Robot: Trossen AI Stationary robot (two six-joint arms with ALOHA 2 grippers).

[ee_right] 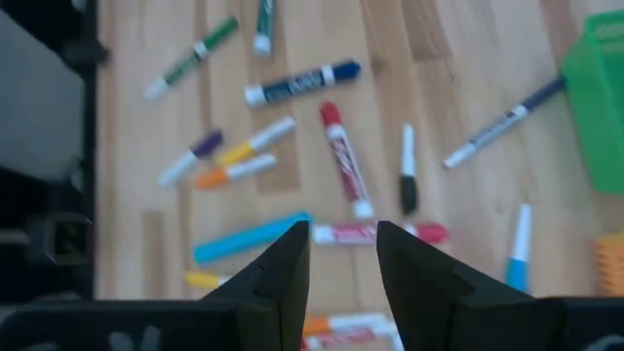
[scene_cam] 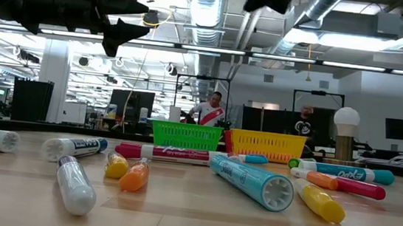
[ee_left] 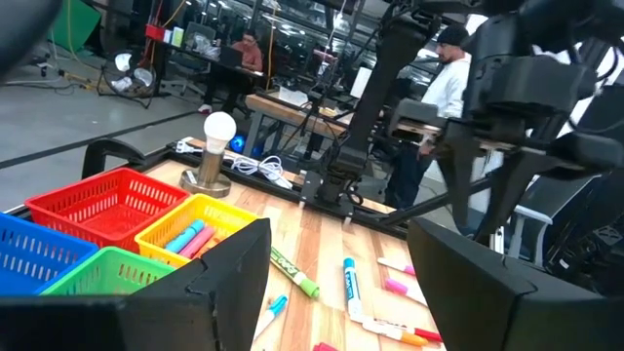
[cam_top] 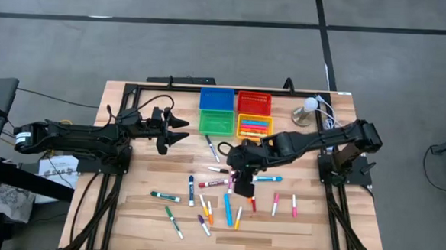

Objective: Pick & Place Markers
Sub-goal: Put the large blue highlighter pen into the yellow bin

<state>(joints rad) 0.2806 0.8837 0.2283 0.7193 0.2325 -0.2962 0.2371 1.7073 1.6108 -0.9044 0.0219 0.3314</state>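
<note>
Markers (cam_top: 214,183): light, stiff, smooth (prone to rolling on the surface (cam_top: 310,221)); mid-barrel is advised.
Right gripper (cam_top: 244,189): partly spread, empty, poised above.
Left gripper (cam_top: 178,130): spread, idle.

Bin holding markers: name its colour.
Yellow bin, with pink and blue markers inside; clearest in the high view.

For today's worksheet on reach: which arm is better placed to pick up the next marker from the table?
The right. Its gripper hangs over the scattered markers, fingers parted above a red-capped marker, holding nothing. The left gripper hovers open near the green bin, off to the side of the pile.
</note>
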